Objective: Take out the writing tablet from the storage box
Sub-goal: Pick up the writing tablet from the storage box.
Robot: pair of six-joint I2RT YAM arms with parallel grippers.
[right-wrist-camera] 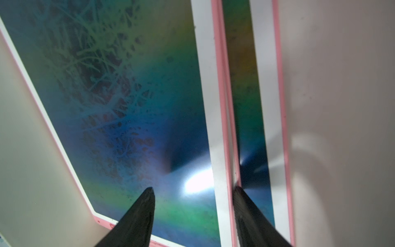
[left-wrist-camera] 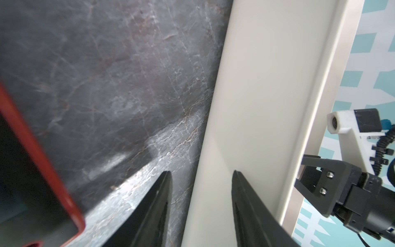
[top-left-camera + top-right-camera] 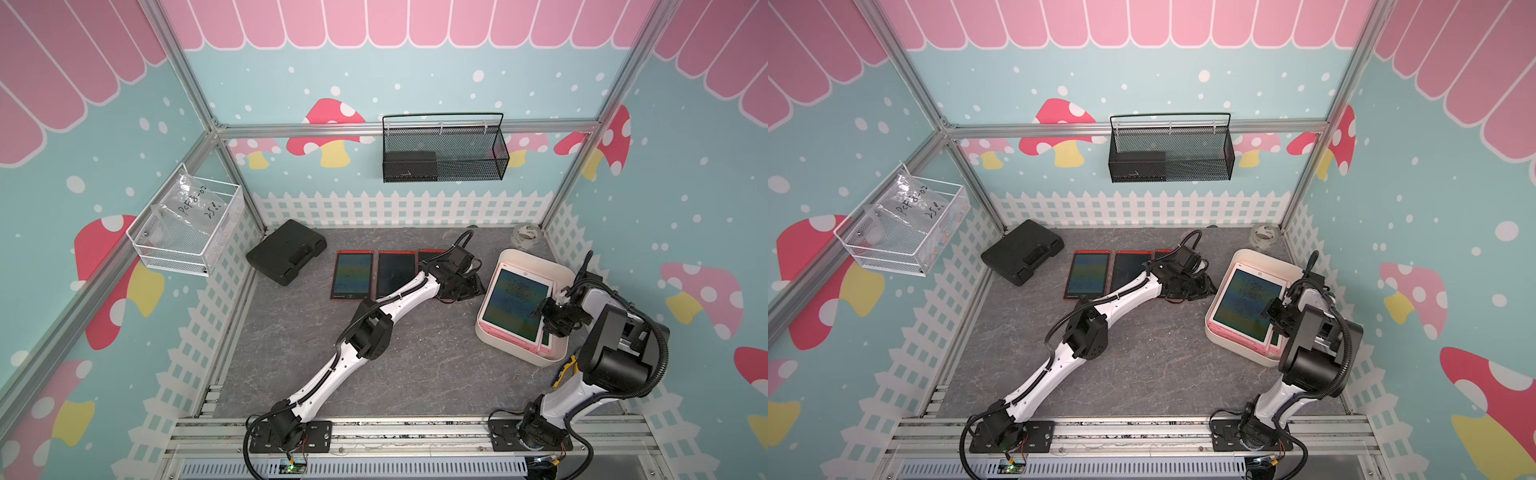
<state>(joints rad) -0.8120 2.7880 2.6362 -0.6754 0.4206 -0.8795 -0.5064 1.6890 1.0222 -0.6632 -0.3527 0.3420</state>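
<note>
Both arms are built the same: glossy white shells on the long links of the left arm (image 3: pixel 399 297) and right arm (image 3: pixel 567 395), chunky black joint housings (image 3: pixel 370 332), and black ribbed cable hose (image 3: pixel 664 357) running outside. Each sits on a black base plate (image 3: pixel 320 432). The left gripper (image 2: pixel 202 172) has matte black fingers (image 2: pixel 154 213) tapering to points. The right arm's wrist has a white camera bracket (image 2: pixel 350 136) and a black mount with two silver screws (image 2: pixel 330 174).
</note>
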